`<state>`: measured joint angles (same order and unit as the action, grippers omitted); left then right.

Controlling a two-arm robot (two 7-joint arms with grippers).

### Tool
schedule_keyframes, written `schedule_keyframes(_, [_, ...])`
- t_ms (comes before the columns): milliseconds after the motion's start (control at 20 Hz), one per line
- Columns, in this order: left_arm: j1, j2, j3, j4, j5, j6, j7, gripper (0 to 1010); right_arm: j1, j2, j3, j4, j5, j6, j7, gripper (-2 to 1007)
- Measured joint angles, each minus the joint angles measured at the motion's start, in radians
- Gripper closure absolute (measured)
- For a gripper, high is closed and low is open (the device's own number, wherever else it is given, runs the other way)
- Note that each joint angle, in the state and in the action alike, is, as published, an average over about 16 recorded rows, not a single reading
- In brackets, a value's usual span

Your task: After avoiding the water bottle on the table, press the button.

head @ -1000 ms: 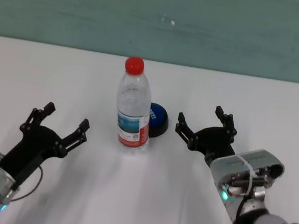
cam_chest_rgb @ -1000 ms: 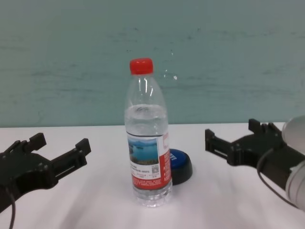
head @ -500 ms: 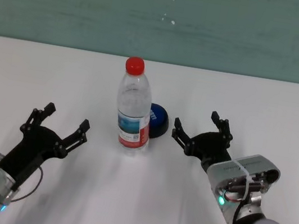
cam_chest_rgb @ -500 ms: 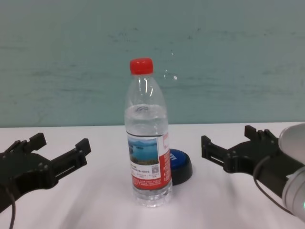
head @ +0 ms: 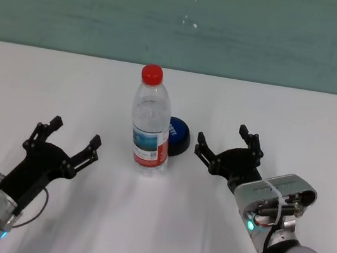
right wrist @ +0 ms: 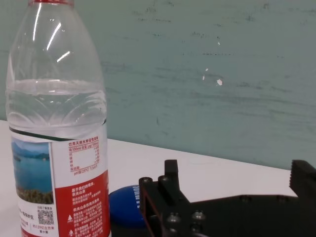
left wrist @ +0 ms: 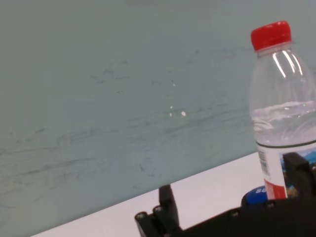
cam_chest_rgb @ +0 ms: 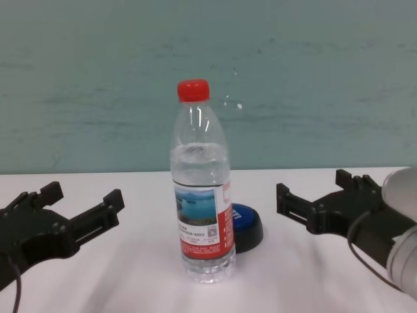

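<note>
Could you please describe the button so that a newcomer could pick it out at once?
On the plain white table, find the tall clear plastic water bottle with the red cap. Tucked just behind it, toward the right gripper, sits a low round dome button, blue-topped on a black base.

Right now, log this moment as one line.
right hand: open, right of button | left hand: open, idle | bottle: upright before button | button: unpressed

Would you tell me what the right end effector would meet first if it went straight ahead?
Probably the green wall at the back, though depth is uncertain: the open right end effector points toward it, with the water bottle off to the left.
</note>
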<state>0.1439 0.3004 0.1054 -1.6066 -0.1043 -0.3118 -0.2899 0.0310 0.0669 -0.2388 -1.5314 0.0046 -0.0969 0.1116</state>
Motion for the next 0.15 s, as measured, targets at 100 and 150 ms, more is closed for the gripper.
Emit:
schedule_keyframes(100, [0.000,0.000,0.000,0.000,0.000,0.000,0.000,0,0.000,0.000,0.000,0.000,0.000,0.000,0.000,1])
schedule_keyframes(150, [0.000,0.000,0.000,0.000,0.000,0.000,0.000,0,0.000,0.000,0.000,0.000,0.000,0.000,0.000,1])
